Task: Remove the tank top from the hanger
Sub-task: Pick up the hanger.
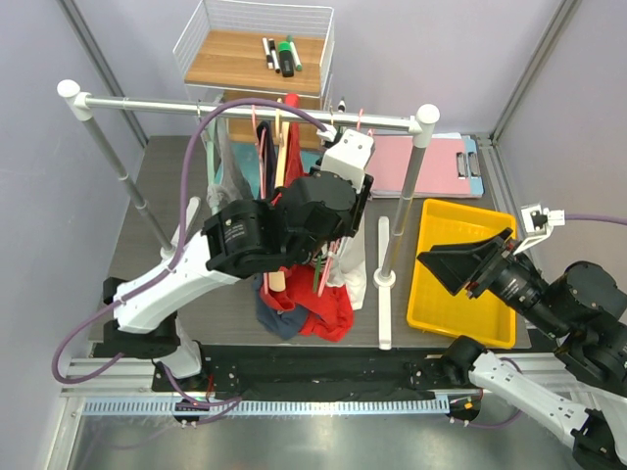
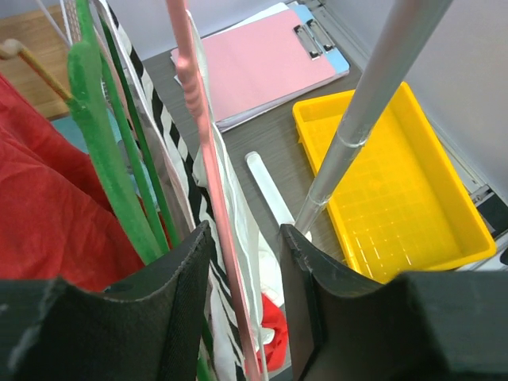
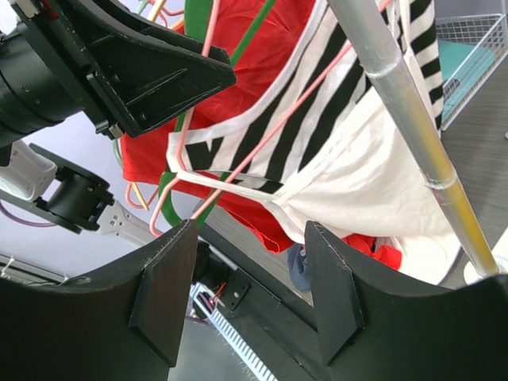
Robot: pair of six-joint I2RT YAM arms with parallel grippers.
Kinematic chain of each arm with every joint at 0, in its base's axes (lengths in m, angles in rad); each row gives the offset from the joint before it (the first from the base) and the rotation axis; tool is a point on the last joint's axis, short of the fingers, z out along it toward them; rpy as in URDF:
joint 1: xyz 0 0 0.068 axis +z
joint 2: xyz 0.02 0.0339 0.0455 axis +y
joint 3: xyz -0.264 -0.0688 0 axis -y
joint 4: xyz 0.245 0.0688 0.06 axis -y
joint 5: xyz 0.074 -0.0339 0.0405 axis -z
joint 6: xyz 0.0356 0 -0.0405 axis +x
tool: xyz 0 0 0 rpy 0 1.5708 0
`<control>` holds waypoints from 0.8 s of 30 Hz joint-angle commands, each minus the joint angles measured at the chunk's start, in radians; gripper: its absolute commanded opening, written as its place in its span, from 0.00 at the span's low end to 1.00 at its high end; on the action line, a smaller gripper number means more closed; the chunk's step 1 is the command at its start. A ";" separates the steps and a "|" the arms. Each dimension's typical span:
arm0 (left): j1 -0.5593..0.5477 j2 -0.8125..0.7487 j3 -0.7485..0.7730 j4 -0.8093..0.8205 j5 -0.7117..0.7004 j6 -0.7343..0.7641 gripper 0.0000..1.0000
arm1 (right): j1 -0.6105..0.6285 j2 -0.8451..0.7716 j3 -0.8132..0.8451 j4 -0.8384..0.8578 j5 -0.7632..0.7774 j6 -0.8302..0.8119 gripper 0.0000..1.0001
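Pink hanger with the striped tank top hangs, long axis vertical, between the fingers of the half-open left gripper; the right gripper is wide and empty.

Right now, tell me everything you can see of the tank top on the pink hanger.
The tank top is thin, limp cloth: black-and-white stripes above, plain white below, white-edged straps. It hangs on the pink hanger at the end of the clothes row, next to a red garment and close to the rack's upright pole. The left gripper has its open fingers either side of the hanger and the top's edge; whether they touch the cloth cannot be told.
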 commanded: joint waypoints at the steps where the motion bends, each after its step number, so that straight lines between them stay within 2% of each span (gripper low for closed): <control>1: -0.003 0.016 0.037 0.010 -0.053 0.004 0.39 | 0.006 -0.022 -0.004 -0.014 0.045 0.000 0.62; 12: -0.003 0.064 0.058 -0.007 -0.093 0.004 0.34 | 0.006 -0.058 -0.018 -0.043 0.061 0.000 0.63; 14: -0.003 0.064 0.055 -0.007 -0.101 0.004 0.28 | 0.006 -0.061 -0.018 -0.045 0.058 -0.001 0.63; 17: -0.003 0.061 0.048 -0.006 -0.111 0.001 0.24 | 0.006 -0.065 -0.021 -0.048 0.056 0.002 0.63; 24: -0.003 0.059 0.051 -0.007 -0.122 0.006 0.22 | 0.006 -0.079 -0.026 -0.054 0.056 0.002 0.63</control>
